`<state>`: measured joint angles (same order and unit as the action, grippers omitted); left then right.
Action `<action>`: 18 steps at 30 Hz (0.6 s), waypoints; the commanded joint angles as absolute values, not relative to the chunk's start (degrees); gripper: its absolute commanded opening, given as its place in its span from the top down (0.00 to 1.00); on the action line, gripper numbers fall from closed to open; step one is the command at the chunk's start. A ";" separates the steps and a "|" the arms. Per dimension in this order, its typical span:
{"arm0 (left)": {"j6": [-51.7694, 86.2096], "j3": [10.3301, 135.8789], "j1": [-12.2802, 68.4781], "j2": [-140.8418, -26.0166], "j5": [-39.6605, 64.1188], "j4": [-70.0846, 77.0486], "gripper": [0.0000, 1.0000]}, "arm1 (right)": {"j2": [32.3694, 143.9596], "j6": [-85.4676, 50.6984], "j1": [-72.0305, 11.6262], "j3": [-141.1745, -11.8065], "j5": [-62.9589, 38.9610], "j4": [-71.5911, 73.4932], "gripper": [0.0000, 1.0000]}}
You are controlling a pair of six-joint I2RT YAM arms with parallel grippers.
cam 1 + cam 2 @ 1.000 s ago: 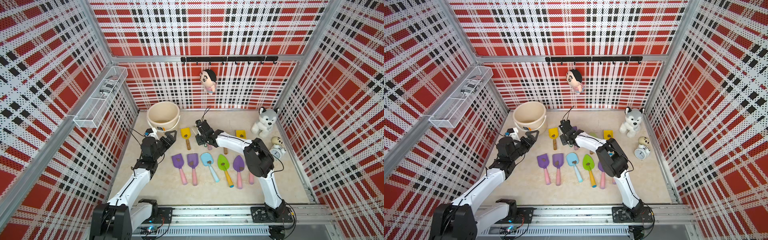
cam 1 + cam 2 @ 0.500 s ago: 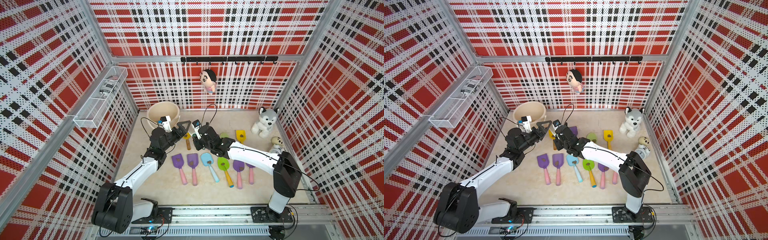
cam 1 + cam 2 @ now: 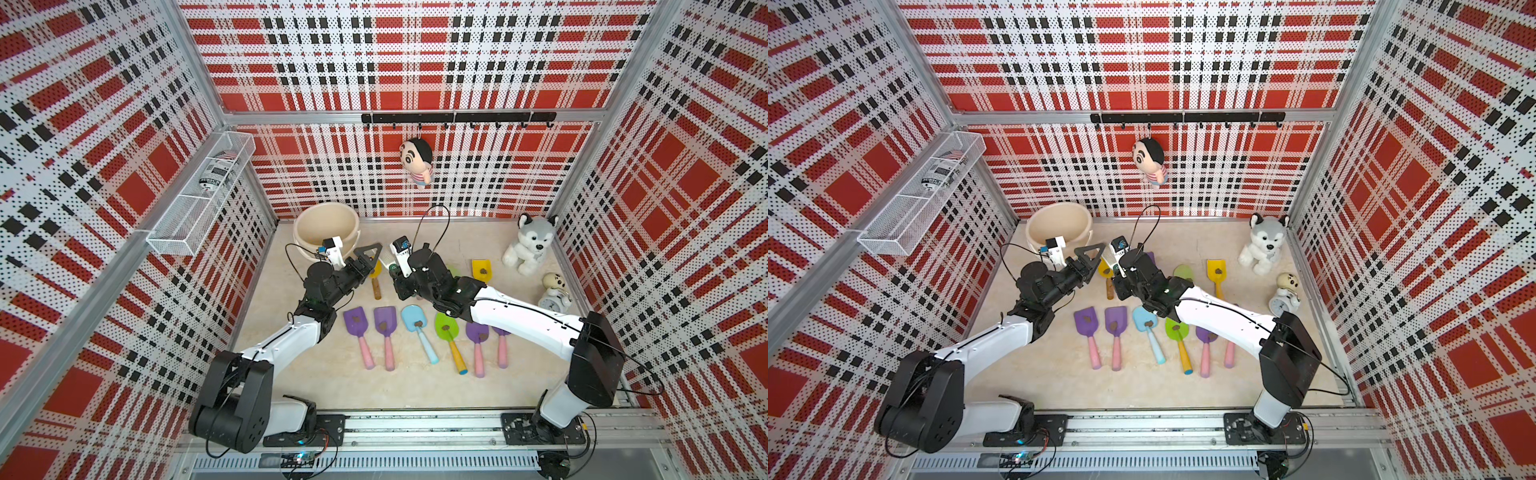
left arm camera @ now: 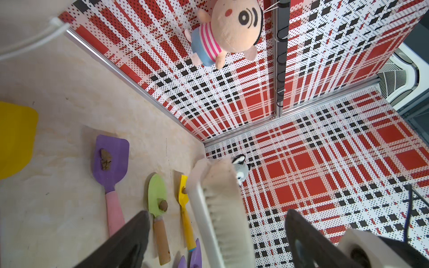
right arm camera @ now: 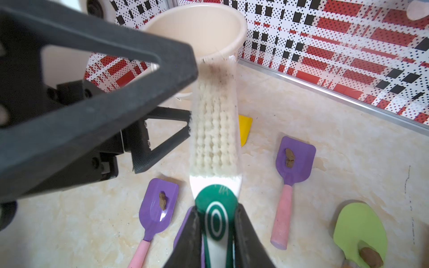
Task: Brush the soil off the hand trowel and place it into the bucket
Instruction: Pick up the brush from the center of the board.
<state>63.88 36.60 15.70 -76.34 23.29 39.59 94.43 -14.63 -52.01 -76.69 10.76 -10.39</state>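
Observation:
My right gripper [image 5: 217,227] is shut on the green-and-white handle of a brush [image 5: 214,130] with white bristles, held in the air in front of the cream bucket [image 3: 326,226]. My left gripper [image 4: 217,232] is open, its dark fingers [image 5: 116,81] standing either side of the brush head [image 4: 220,197] with gaps on both sides. In both top views the two grippers meet above a yellow hand trowel [image 3: 376,282] with a brown handle. Several other trowels lie in a row, such as a purple one [image 3: 356,322], each with a soil lump [image 5: 289,157] on its blade.
A husky plush [image 3: 530,241], a small figure and an alarm clock [image 3: 555,297] sit at the back right. A doll [image 3: 417,160] hangs from the hook rail. A wire basket [image 3: 199,208] juts from the left wall. Another yellow trowel [image 3: 482,270] lies behind the right arm.
The left gripper rose from beside the bucket and reached right toward the brush. The right arm rose, and the brush head came between the left gripper's fingers.

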 commanded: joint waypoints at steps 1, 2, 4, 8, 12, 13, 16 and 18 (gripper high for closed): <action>63.30 37.54 16.55 -76.21 25.96 43.15 0.15 | 92.02 -15.68 -52.29 -74.98 7.46 -6.65 0.91; 63.56 37.94 17.01 -76.67 26.26 43.24 0.21 | 91.82 -15.94 -52.29 -74.73 6.76 -6.00 0.91; 64.38 38.06 17.31 -77.30 26.13 44.16 0.32 | 91.74 -16.08 -52.38 -74.66 6.07 -5.54 0.91; 65.69 37.67 16.89 -77.82 25.74 46.39 0.49 | 91.60 -16.43 -52.38 -74.17 5.01 -5.39 0.91; 66.44 38.05 16.61 -78.90 26.85 47.65 0.62 | 90.33 -17.22 -52.46 -71.98 4.04 -3.54 0.91; 66.45 38.10 16.66 -79.14 27.19 48.08 0.66 | 90.06 -17.39 -52.47 -71.69 4.09 -3.35 0.90; 65.54 38.65 16.48 -79.54 28.46 49.16 0.77 | 89.11 -17.95 -52.40 -70.96 3.75 -2.90 0.80; 64.96 38.89 16.27 -79.35 29.19 49.75 0.81 | 88.36 -18.56 -52.31 -70.49 2.40 -2.62 0.69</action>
<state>66.43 36.95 16.71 -79.15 27.55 46.33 91.72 -17.74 -51.99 -70.87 5.10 -5.50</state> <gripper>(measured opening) 0.307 0.292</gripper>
